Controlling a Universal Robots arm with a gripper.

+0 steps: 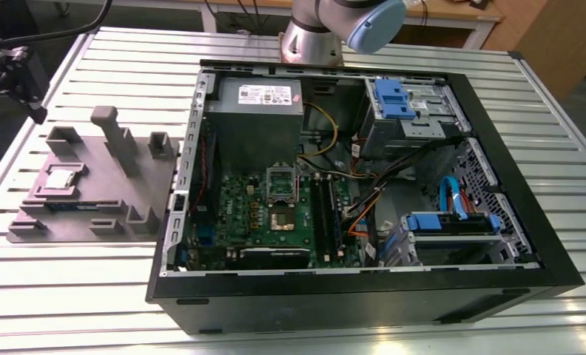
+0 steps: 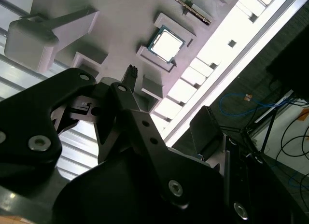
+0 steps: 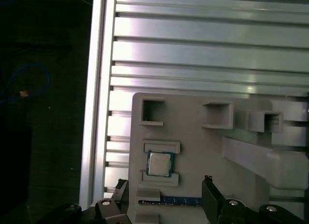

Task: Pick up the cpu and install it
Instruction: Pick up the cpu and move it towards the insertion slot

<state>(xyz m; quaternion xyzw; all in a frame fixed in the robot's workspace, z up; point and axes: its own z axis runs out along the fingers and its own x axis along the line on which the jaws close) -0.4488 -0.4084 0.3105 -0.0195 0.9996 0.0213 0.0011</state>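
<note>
Gripper (image 3: 164,180) spread wide, empty, near the cpu (image 3: 159,164).

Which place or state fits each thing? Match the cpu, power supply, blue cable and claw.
1 cpu
2 power supply
3 blue cable
4 claw

A open, holding nothing
B in a pocket of the grey fixture
C inside the computer case, at the exterior view's right
D inside the computer case, in the corner nearest the arm's base

Pairs: 1-B, 2-D, 3-C, 4-A
</note>
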